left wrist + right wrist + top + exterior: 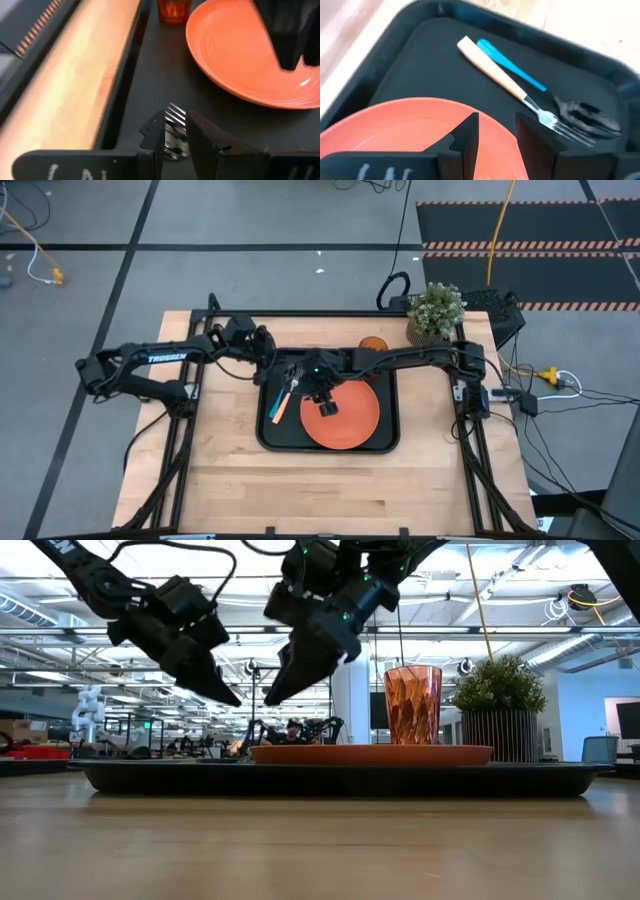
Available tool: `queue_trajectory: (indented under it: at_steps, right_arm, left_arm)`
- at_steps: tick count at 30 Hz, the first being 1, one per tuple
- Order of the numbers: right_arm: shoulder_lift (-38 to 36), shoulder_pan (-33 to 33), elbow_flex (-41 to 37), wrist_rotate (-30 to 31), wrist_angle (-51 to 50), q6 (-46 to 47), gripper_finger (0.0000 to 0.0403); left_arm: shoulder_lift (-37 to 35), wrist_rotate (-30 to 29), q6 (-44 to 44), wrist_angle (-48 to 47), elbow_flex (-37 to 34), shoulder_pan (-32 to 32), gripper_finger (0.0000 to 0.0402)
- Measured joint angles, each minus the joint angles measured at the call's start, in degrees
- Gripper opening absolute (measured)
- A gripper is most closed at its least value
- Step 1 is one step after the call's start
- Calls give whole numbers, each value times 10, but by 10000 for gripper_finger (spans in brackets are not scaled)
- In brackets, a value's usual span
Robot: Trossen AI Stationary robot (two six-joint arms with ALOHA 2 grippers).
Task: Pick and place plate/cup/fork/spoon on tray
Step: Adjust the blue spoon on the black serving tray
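The black tray (385, 442) lies mid-table. The orange plate (350, 420) lies flat on its right part. The tan-handled fork (495, 72) and the blue-handled spoon (512, 67) lie side by side on the tray's left part (280, 402). The amber ribbed cup (412, 705) stands upright by the tray's far rim (172, 9). My left gripper (176, 131) hangs open above the fork's tines and touches nothing (235, 698). My right gripper (496, 130) is open and empty above the plate's left edge (322, 402).
A potted green plant (435, 310) stands at the table's far right, behind the tray (500, 705). Bare wood (330, 490) lies in front of the tray. Both arms reach over the tray's far half.
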Motion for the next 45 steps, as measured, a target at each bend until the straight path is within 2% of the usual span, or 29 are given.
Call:
queue_trajectory:
  at_steps: [5, 9, 17, 22, 28, 36, 45]
  right_arm:
    - [-25, -1, 0, 17, -10, -1, 118]
    - [-46, -1, 0, 45, -29, -2, 118]
    - [-97, -1, 0, 96, -67, -20, 118]
    - [-142, -1, 0, 136, -75, -32, 118]
    - [-191, 0, 0, 134, -71, -32, 118]
    - [-201, 0, -1, 131, -77, -29, 118]
    - [-208, 0, -77, 133, -1, -46, 118]
  left_arm:
    - [27, -5, -25, -11, 0, -19, 81]
    - [39, -51, -31, -8, 1, -32, 81]
    - [40, -102, -80, -32, 1, -51, 81]
    - [51, -107, -98, -45, 0, -70, 81]
    - [86, -104, -64, 6, 0, -103, 81]
    - [144, -135, -50, 40, 0, -105, 81]
    - [177, -133, -67, 37, 1, -94, 81]
